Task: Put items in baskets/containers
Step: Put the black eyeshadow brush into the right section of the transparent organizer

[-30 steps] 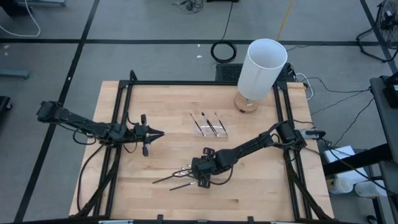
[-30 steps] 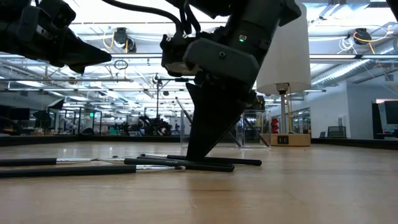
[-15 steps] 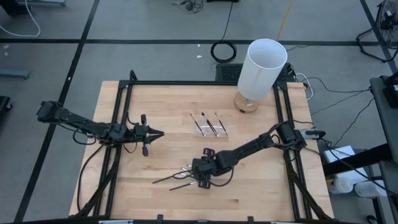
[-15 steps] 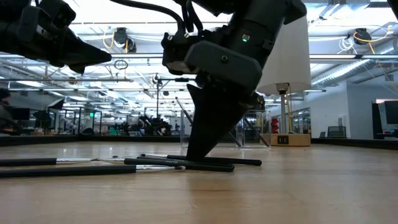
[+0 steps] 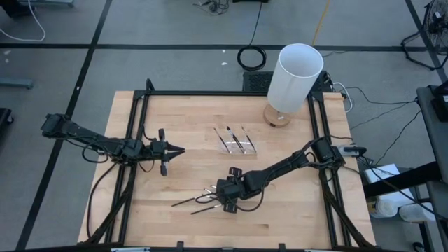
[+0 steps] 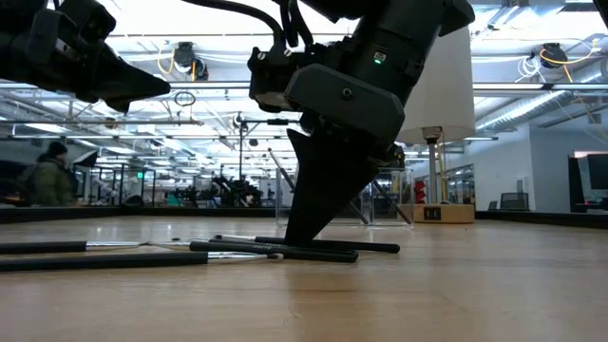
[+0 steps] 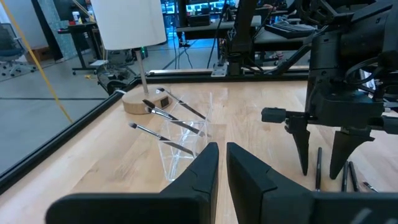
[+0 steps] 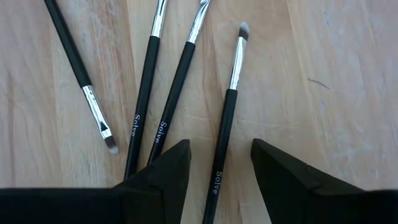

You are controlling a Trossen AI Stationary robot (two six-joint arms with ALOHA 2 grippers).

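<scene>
The right hand [image 5: 225, 201] stands tips-down on the bench [image 5: 189, 119], fingers [image 8: 169, 171] parted astride one brush [image 8: 225, 127] among the loose brushes, nothing gripped yet. The clear tray [image 5: 235, 140], farther off, holds three brushes. The left hand [image 5: 178, 149] waits at left, nearly closed, empty.

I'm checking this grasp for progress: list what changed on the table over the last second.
Almost nothing. The right gripper stays low over the loose brushes at the table's near side, fingers open astride one brush, none lifted. The left gripper keeps waiting at mid-left. The brushes in the clear tray and the white lamp are unmoved. Beyond the table, a person has walked into the low view.
</scene>
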